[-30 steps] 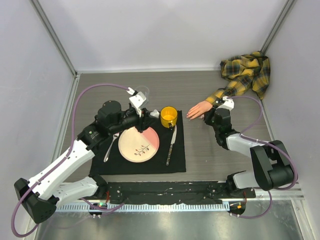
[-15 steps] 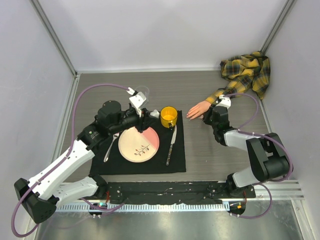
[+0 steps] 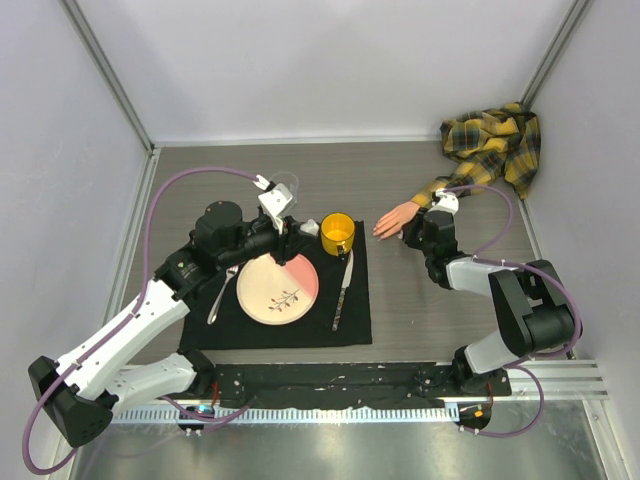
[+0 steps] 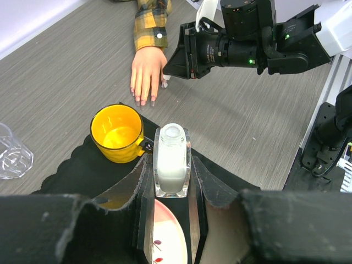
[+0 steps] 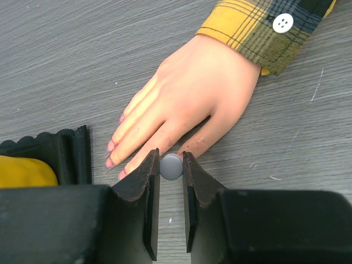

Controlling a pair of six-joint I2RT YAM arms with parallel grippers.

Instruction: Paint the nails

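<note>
The pale peach mannequin hand [image 5: 187, 104] lies flat on the grey table, its plaid sleeve [image 5: 258, 30] running off to the upper right. Its nails [image 5: 111, 146] look pinkish. My right gripper [image 5: 171, 160] is shut on a small round grey cap [image 5: 171, 166], seen end-on, right at the thumb tip, which the cap hides. In the top view this gripper [image 3: 412, 236] sits just beside the hand [image 3: 397, 219]. My left gripper [image 4: 172, 165] is shut on a clear, uncapped bottle of white liquid [image 4: 172, 159], held upright over the black mat.
On the black mat [image 3: 290, 330] are a yellow cup [image 3: 338, 234], a pink-and-cream plate [image 3: 277, 288], a knife [image 3: 343, 290] and a fork [image 3: 222, 295]. A clear glass [image 3: 283, 188] stands behind the left gripper. The bunched plaid shirt [image 3: 492, 140] fills the far right corner.
The right arm's forearm and wrist have shifted slightly up and left while its gripper stays at the hand. The left arm and the bottle have not moved.
</note>
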